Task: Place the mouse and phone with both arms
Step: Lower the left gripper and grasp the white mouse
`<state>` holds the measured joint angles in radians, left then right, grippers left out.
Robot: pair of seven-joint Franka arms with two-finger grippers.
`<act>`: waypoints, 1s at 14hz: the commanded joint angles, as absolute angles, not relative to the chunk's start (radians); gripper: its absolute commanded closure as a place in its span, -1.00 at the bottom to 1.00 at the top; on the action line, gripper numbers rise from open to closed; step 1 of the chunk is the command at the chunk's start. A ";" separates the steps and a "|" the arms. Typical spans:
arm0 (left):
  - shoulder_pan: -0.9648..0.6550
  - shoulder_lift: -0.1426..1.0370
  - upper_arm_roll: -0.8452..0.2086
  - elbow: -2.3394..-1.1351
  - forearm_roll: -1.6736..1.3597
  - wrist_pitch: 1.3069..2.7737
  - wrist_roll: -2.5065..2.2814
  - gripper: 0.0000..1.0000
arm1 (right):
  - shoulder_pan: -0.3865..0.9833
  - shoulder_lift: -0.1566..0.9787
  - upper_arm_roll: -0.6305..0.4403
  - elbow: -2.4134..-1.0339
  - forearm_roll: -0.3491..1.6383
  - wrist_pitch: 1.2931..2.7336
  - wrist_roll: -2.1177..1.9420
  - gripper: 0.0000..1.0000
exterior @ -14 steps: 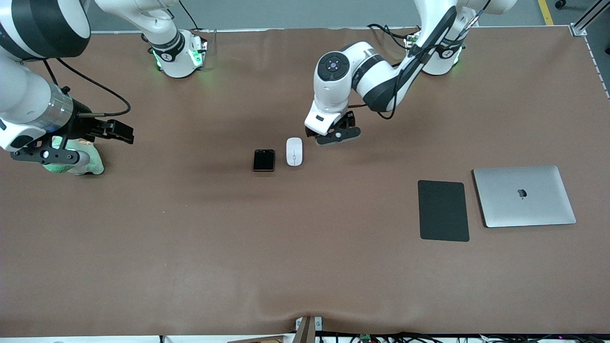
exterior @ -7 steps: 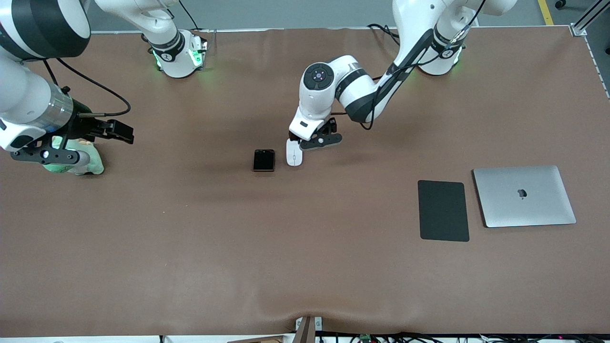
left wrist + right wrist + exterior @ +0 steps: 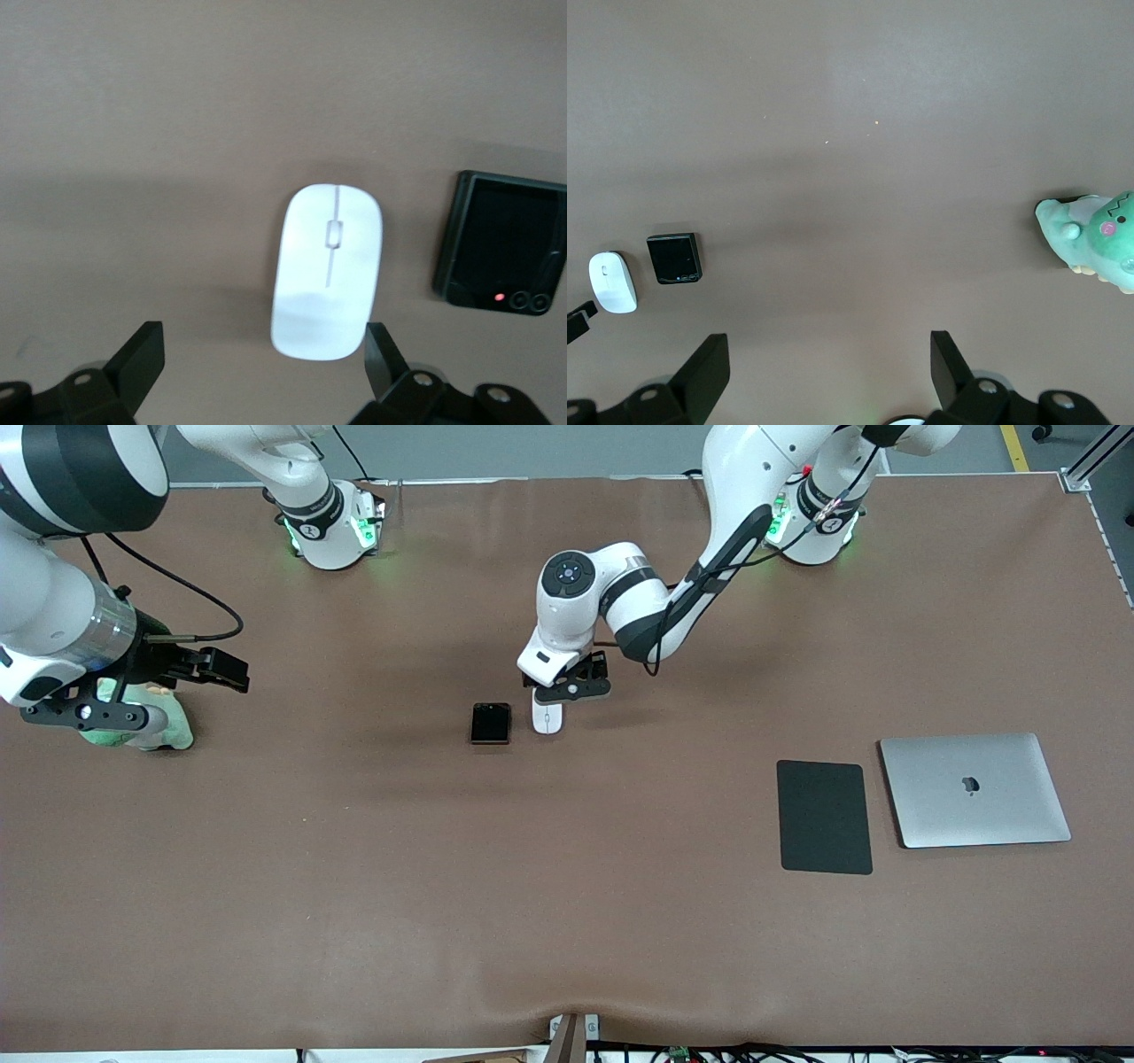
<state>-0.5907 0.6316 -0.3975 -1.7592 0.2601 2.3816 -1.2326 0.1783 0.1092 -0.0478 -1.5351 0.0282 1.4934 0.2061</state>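
Note:
The white oval mouse lies on the brown table beside the glossy black phone, which is toward the right arm's end. My left gripper hangs open just over the mouse's end that is farther from the front camera. In the left wrist view the mouse reaches between the black fingers, close to one of them and off centre, with the phone outside them. My right gripper waits open high over bare table, with a green plush toy off to one side. From there it sees the mouse and phone at a distance.
A matte black mouse pad and a closed silver laptop lie side by side toward the left arm's end, nearer the front camera. The green plush toy sits off to one side of the right arm's hand, also shown as the plush toy.
The left arm has swung toward the right arm's end and come over the mouse, covering its upper end in the front view. The right arm, mouse and phone have not moved.

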 commanded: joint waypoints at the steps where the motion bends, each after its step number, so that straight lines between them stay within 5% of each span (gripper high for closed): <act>1: -0.643 0.702 -0.376 -1.687 0.302 2.395 -1.287 -1.00 | 0.193 0.120 -0.061 -1.511 0.043 1.476 0.221 -1.00; 14: -0.712 0.799 -0.336 -1.629 0.336 2.395 -1.285 -1.00 | 0.195 0.118 -0.061 -1.511 0.041 1.471 0.219 -1.00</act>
<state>-0.6951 0.7702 -0.3464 -1.6511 0.2992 2.3818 -1.2440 0.1789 0.1092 -0.0478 -1.5351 0.0282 1.4907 0.2061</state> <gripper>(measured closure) 0.000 0.000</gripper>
